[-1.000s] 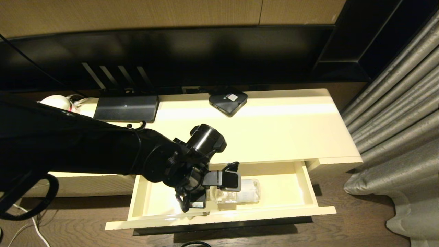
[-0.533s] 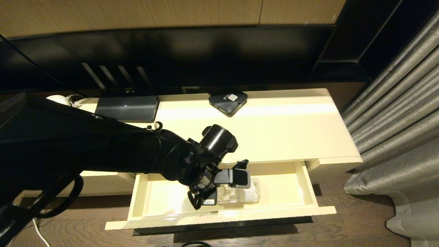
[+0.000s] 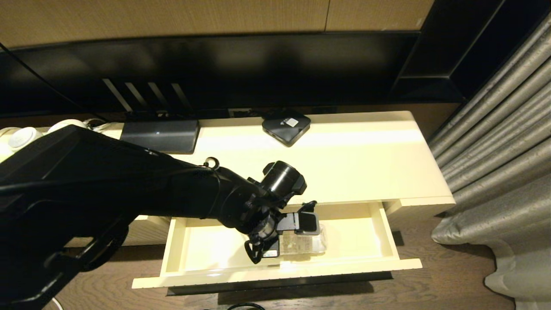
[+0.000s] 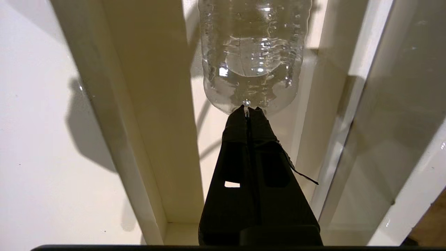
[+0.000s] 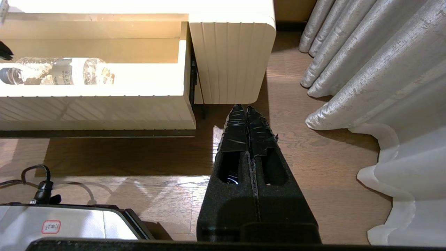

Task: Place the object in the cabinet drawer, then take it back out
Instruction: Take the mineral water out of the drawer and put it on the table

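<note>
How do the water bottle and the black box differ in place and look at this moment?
The water bottle is clear and lies on its side inside the open drawer; the black box is opaque, flat and square, sitting on the cabinet top. The shut left gripper is at the bottle, not the box.

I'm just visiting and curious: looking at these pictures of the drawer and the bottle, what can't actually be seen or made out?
- Head view: the left gripper and its wrist cover the neck end of the bottle, hiding its cap.
- Left wrist view: the bottle's upper part runs off the picture's edge, and whether the shut gripper touches it is unclear.
- Right wrist view: the label's print is too small to read.
- Head view: the drawer front's ribbing and handle face away.
</note>
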